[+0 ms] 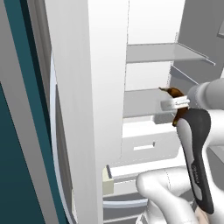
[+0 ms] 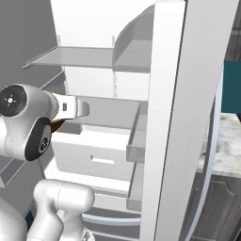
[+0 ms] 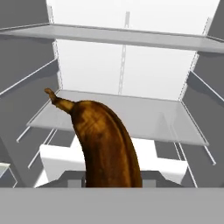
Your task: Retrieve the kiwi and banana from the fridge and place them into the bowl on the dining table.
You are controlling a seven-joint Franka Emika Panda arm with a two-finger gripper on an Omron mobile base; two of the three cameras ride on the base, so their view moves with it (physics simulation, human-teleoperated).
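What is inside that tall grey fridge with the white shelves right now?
Inside the grey fridge: glass shelves, a white drawer beneath them, and a brown overripe banana held in the gripper. The banana and arm cover part of the lower interior.

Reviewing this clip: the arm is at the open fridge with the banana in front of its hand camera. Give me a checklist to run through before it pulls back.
1. Banana in the pincer: ok, it rises from between the fingers, apart from the shelf.
2. Banana clear of the glass shelf: ok, held in front of it.
3. Fridge door open for withdrawal: ok.
4. Kiwi already in the bowl: cannot tell.
5. Grip firmness: cannot tell, fingertips are hidden behind the fruit.
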